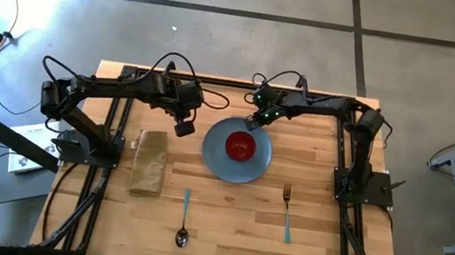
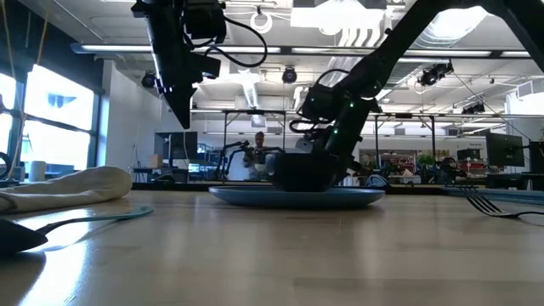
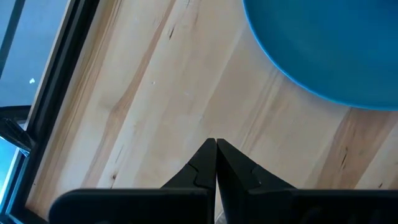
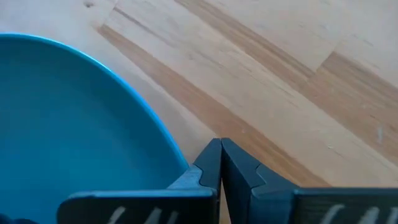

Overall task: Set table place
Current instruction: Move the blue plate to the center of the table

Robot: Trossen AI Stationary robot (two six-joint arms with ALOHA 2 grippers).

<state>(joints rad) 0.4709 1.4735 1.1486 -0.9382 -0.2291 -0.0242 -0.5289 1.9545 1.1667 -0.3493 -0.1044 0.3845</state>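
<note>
A blue-grey plate (image 1: 215, 157) lies flat on the wooden table (image 1: 226, 207), and a small red bowl (image 1: 240, 146) stands on its middle. My right gripper (image 1: 252, 124) is shut and low at the plate's far rim (image 4: 155, 134), behind the bowl (image 2: 302, 172). My left gripper (image 1: 184, 129) is shut and empty, well above the table (image 2: 184, 115), to the left of the plate (image 3: 323, 50). A teal-handled fork (image 1: 287, 213) lies flat to the near right of the plate. A teal-handled spoon (image 1: 183, 223) lies flat to its near left. My right gripper's shut fingertips (image 4: 211, 155) stand right beside the plate's far rim, slanting down from the far side. I cannot tell whether they touch the rim.
A folded tan cloth (image 1: 149, 161) lies left of the plate, near the left arm's base. The black rail frame (image 1: 216, 80) edges the table. Bare wood lies between the fork and the spoon at the near side. People and desks show in the room beyond.
</note>
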